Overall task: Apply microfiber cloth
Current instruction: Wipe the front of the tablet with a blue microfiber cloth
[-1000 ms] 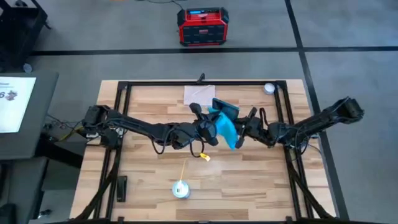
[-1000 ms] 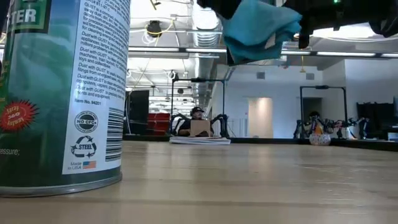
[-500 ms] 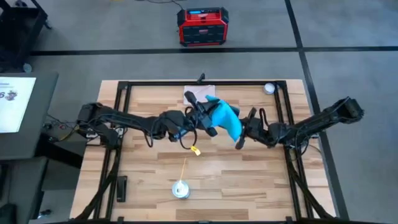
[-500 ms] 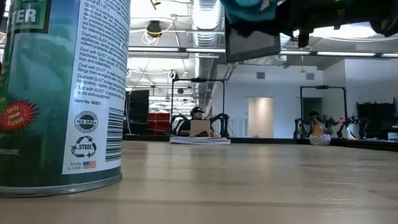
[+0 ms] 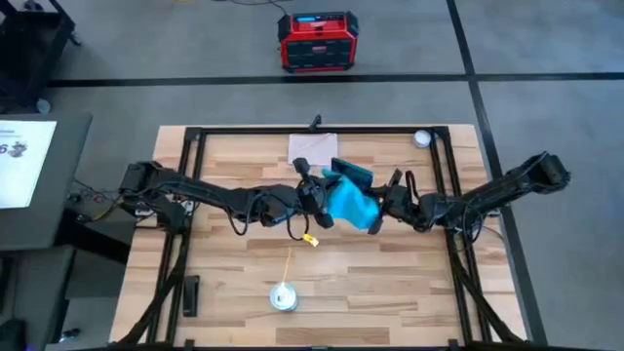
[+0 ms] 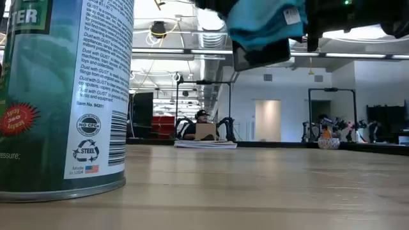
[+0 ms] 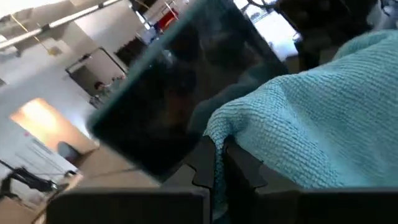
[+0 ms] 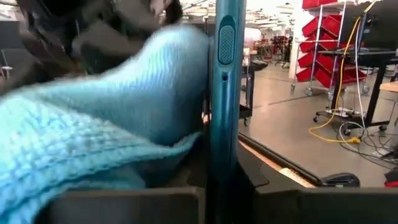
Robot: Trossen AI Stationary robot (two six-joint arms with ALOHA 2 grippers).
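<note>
Wooden planks make up our desk [image 5: 244,283], framed by black rails, with grey floor around it and a red box [image 5: 319,42] beyond the far edge. At the near edge stands a spray can [image 5: 283,296], which looms large on the left of the low view; near the far edge lies a pale sheet [image 5: 310,147], with a small white round thing [image 5: 421,138] toward the far right corner.

Our left gripper [image 5: 319,195] reaches in above mid-desk, its fingers [image 7: 205,165] pinched narrow on the microfiber cloth [image 5: 348,203]. We judge that grip lets us press and drag the cloth over the tablet [image 5: 353,171]. Our right gripper [image 5: 383,207] holds that tablet on edge, fingers clamped on its teal-cased rim, presumably to steady the glossy screen against the wiping. Both things hang well above the desk. Behind, the low view shows an open workshop with a seated person.
</note>
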